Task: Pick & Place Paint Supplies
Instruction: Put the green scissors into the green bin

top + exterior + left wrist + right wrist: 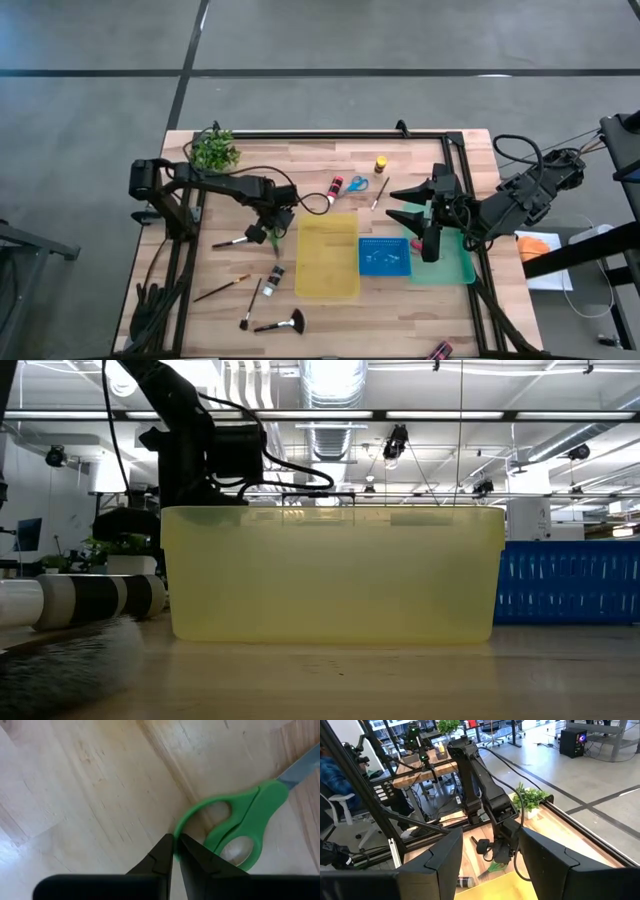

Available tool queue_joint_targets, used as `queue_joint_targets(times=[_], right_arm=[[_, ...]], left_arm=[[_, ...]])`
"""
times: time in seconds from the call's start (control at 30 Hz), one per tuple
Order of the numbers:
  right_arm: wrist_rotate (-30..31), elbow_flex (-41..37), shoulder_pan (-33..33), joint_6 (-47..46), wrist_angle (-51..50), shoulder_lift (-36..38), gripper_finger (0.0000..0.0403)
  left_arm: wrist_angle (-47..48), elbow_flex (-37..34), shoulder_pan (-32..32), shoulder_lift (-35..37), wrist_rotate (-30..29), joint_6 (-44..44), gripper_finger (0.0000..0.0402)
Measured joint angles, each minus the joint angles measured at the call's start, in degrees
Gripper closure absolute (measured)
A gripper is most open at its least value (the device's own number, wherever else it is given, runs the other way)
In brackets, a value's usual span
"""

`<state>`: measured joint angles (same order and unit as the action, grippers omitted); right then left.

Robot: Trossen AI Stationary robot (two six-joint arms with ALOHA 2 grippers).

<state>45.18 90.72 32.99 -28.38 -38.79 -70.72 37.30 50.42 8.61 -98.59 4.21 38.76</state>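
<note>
Green-handled scissors (245,820) lie flat on the wooden table just left of the yellow tray (327,255). My left gripper (272,238) points straight down on them, its fingers nearly together on one handle ring. My right gripper (400,203) hangs open, high above the table near the green tray (445,262), with nothing between its fingers. Other supplies lie loose: thin brushes (222,291), a black fan brush (283,323), a black-and-white bottle (274,280), a red bottle (336,187), blue scissors (358,184) and a yellow bottle (380,163). My left gripper pinches the rim of one green handle ring (176,826), at the ring's outer curve. One finger (200,862) stands inside the ring and the other outside it. The fingers come from above, pointing down. The scissors lie flat on the table, blades pointing away.
Yellow, blue (384,257) and green trays sit side by side in the table's middle and right. A leafy plant (214,150) stands at the far left corner. Black frame rails run along the table's edges. In the low view the yellow tray's wall (330,575) fills the middle.
</note>
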Motion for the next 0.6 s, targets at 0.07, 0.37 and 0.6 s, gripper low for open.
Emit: queue_joint_targets(times=[0.07, 0.37, 0.6], right_arm=[[-0.01, -0.10, 0.00, -0.14, -0.02, 0.00, 0.0210], [0.01, -0.11, -0.02, -0.11, 0.04, 0.00, 0.0210], [0.01, -0.11, -0.02, 0.06, 0.04, 0.00, 0.0210]], left_arm=[[-0.06, 0.16, -0.87, -0.96, -0.42, 0.00, 0.0366], [0.10, 0.03, -2.41, -0.31, -1.90, 0.02, 0.0396], [1.80, -0.57, -2.54, 2.71, 0.00, -0.07, 0.0400]])
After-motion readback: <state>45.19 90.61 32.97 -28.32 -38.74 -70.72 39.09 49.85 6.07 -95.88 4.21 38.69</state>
